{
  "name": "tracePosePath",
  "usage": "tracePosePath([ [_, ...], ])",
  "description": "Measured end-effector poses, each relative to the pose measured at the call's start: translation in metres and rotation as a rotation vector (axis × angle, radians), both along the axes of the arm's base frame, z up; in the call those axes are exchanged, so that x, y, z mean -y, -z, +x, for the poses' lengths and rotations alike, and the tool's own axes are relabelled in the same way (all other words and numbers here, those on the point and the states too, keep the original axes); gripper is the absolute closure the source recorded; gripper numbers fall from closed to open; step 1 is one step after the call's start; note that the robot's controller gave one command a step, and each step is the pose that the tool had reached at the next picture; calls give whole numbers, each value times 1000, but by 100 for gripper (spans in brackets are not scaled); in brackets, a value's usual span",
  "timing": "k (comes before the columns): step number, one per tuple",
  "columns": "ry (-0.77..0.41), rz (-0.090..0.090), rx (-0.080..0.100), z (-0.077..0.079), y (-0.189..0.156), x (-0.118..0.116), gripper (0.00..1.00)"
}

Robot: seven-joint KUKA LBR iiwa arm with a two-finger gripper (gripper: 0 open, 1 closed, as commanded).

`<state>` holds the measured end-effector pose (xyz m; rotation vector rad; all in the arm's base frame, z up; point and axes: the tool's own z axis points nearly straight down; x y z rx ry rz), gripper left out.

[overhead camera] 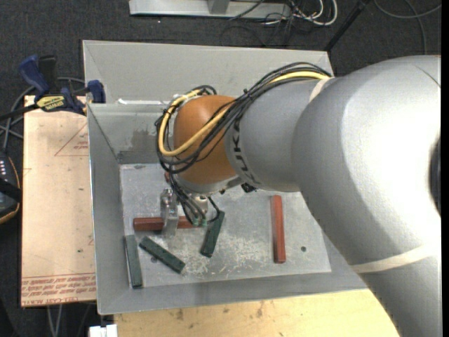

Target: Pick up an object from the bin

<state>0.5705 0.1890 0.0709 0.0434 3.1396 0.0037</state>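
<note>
The tool [172, 222], open or closed cannot be told, sits over a brown bar [147, 223] near the left wall of the bin [105, 188], with bare floor rightward toward a red bar [278, 228].

Dark speckled carpet floor [42, 20] all round, evenly lit, with barely a shadow on it. Up top, a flat grey metal stand base [175, 6] lies across the carpet, a pale upright rising from its middle. Just right of it there's a tangle of black and white cables [309, 2]. A thin black rod [358, 9] slants down across the floor, and a loose black cable [414, 16] loops beyond it. At the far left edge, a dark box-like device [7, 188] sits half cut off.
</note>
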Motion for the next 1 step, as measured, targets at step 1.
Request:
tracePosePath([
  [1, -33, 2, 10, -1, -187, -9, 100],
])
